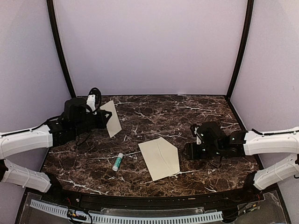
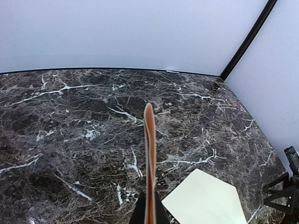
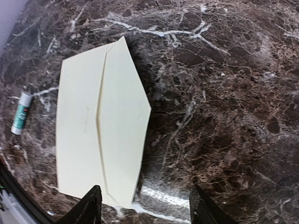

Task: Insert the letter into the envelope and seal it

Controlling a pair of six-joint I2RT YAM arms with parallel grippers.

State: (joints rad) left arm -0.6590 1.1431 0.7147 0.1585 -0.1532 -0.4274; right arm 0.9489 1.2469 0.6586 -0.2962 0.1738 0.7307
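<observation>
The cream envelope (image 1: 160, 157) lies flat near the table's middle with its flap open toward the right. It also shows in the right wrist view (image 3: 100, 126) and at the lower right of the left wrist view (image 2: 205, 200). My left gripper (image 1: 103, 117) at the left is shut on the tan letter (image 1: 111, 118) and holds it up off the table. The left wrist view shows the letter (image 2: 149, 163) edge-on between the fingers. My right gripper (image 1: 189, 150) is open and empty just right of the envelope's flap, with its fingertips (image 3: 92, 205) low over the table.
A glue stick (image 1: 118, 161) with a green label lies left of the envelope, also in the right wrist view (image 3: 21, 113). Purple walls enclose the dark marble table (image 1: 177, 116) on three sides. A cable tray runs along the near edge.
</observation>
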